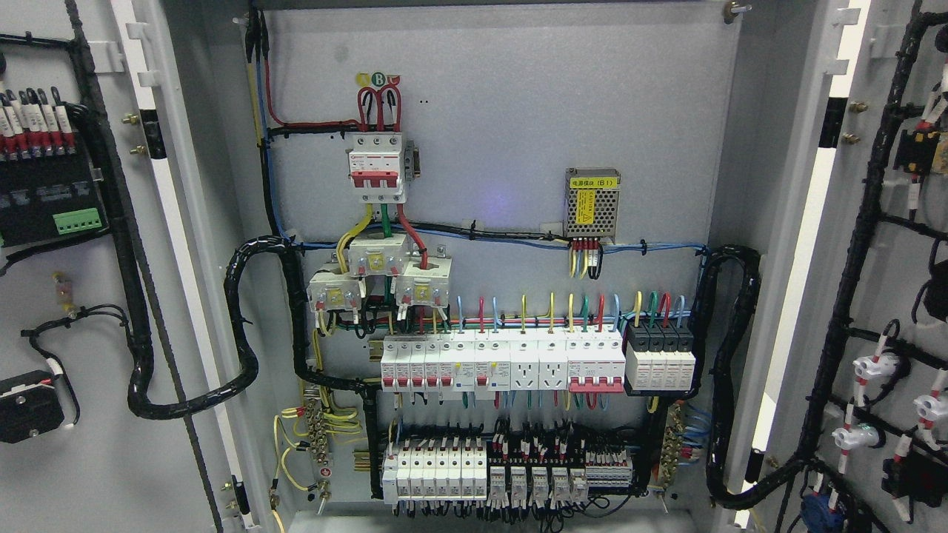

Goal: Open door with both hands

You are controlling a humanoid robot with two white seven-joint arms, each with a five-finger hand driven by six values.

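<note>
1. Neither robot hand shows in the head view, so whether the fingers are spread or curled cannot be told.
2. Nearest, the left door (96,311) of the electrical cabinet stands swung wide open at the picture's left, its inner face turned toward the camera. It carries a black terminal block with a green connector (77,220) and a thick black cable loom (141,355) that loops down and across into the cabinet.
3. The right door (889,222) is likewise swung fully open at the picture's right, with black wiring harnesses (852,281) and white-and-red indicator lamp backs (874,366) on its inner face.
4. Between the doors lies the cabinet's grey back panel (503,111).
5. Along the bottom of the panel sits a row of white breakers and relays (481,474).
6. Above it runs a longer row of breakers with red toggles (533,363), fed by coloured wires.
7. Higher, left of centre, three white current transformers (378,274) cluster under a main breaker (378,166) with red, green and yellow leads.
8. To the right a small mesh-cased power supply module (592,204) with a yellow label is mounted.
</note>
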